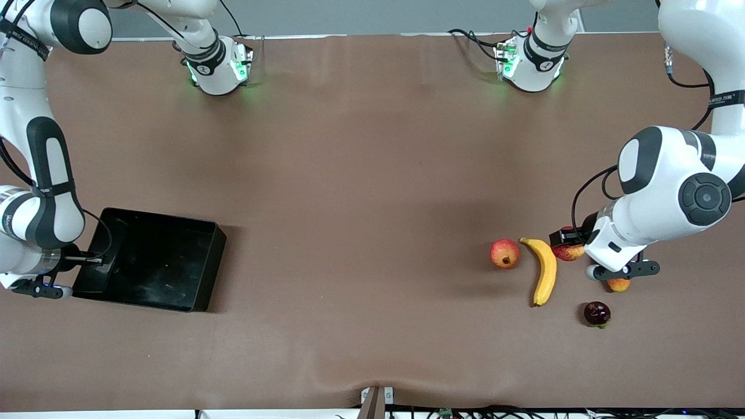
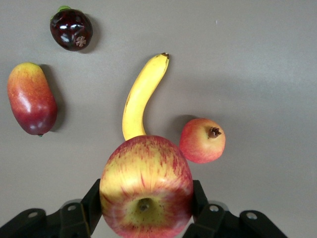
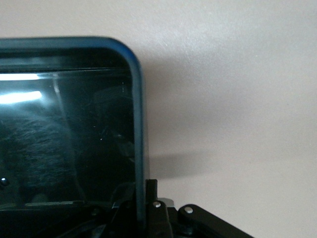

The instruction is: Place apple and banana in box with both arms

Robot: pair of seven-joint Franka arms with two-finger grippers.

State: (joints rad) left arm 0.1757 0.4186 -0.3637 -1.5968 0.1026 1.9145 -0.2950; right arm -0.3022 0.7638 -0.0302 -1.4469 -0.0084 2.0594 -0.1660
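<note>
Sitting between the left gripper (image 2: 146,210) fingers (image 2: 92,201): the apple (image 2: 146,186).

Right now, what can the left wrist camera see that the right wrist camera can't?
Only the left wrist view shows the fruit: the apple gripped in the left claw, plus the banana, a pomegranate-like red fruit, an oval red-yellow fruit and a dark round fruit. Only the right wrist view shows the black box, its wall pinched by the right claw. Both show the table.
</note>
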